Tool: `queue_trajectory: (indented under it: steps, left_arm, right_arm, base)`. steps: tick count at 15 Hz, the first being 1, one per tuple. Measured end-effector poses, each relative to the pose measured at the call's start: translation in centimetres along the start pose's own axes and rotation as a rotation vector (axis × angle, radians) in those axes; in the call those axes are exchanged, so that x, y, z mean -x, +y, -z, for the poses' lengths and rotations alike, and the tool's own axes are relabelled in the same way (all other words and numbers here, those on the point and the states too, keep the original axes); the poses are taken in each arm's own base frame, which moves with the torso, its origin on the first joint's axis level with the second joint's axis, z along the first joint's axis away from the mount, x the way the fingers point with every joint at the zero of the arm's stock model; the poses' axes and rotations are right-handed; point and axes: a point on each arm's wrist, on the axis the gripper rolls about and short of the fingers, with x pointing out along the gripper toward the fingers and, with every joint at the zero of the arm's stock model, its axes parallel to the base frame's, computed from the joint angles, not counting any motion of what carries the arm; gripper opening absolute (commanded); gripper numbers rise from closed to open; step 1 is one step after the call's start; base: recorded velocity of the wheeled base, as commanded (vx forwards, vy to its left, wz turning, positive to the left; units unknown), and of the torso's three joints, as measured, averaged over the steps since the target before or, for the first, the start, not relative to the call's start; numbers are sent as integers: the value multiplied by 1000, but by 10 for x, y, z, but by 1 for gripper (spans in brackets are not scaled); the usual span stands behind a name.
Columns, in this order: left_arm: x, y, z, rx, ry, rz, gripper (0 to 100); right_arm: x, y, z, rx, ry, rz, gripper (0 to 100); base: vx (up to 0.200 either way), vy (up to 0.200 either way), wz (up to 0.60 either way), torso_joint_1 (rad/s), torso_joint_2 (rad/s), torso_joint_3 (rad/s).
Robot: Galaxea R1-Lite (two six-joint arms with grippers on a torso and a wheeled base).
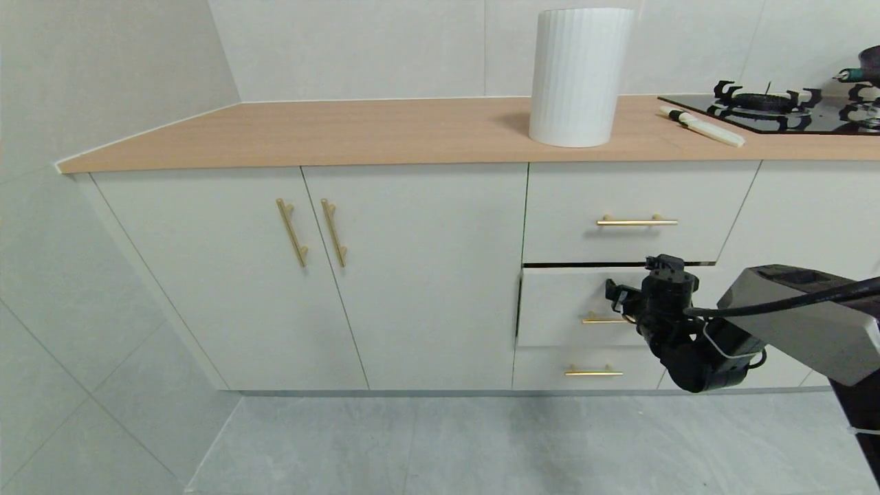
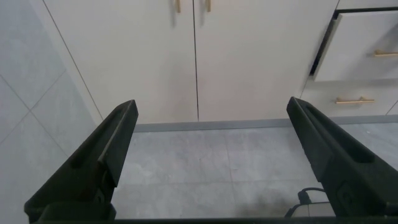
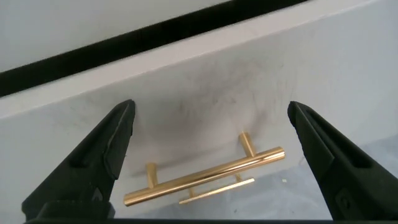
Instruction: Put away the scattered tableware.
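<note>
A long cream-coloured utensil with a dark patch near its far end lies flat on the wooden counter. It sits just beside the front corner of the black hob, to the right of a tall white ribbed container. What kind of utensil it is cannot be told.

Below the counter is a stack of three drawers. The middle drawer is pulled out a little, with a dark gap along its top edge, while the top drawer and bottom drawer are shut. To the left are two closed cabinet doors.

The right gripper is in front of the middle drawer, near its brass handle. Its wrist view gives the close look: the fingers are spread wide with nothing between them, and the handle lies beyond them, not touched.

The left gripper is also spread and holds nothing. It faces the grey tiled floor at the foot of the cabinet doors.
</note>
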Motion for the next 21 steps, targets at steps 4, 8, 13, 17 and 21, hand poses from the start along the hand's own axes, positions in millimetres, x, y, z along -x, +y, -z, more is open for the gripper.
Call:
queue_trajectory:
  steps: [4,8,13,17,21]
  left_arm:
    - [0,0,0,0,0,0,100]
    - [0,0,0,0,0,0,100]
    - [0,0,0,0,0,0,100]
    - [0,0,0,0,0,0,100]
    - [0,0,0,0,0,0,100]
  right_arm:
    - [-23,-7,0,-30,-52,26,100]
    - [-42,-24,-4,-70,-89,62,100]
    - [-45,-30,-8,-95,-117,83,100]
    - [-9,-35,-12,-66,-41,91,100]
    - [66,-38,-57,-65,-81,59,100]
  base:
    - [0,0,0,0,0,0]
    - [0,0,0,0,0,0]
    - [0,0,0,0,0,0]
    - [0,0,0,0,0,0]
    - [0,0,0,0,0,0]
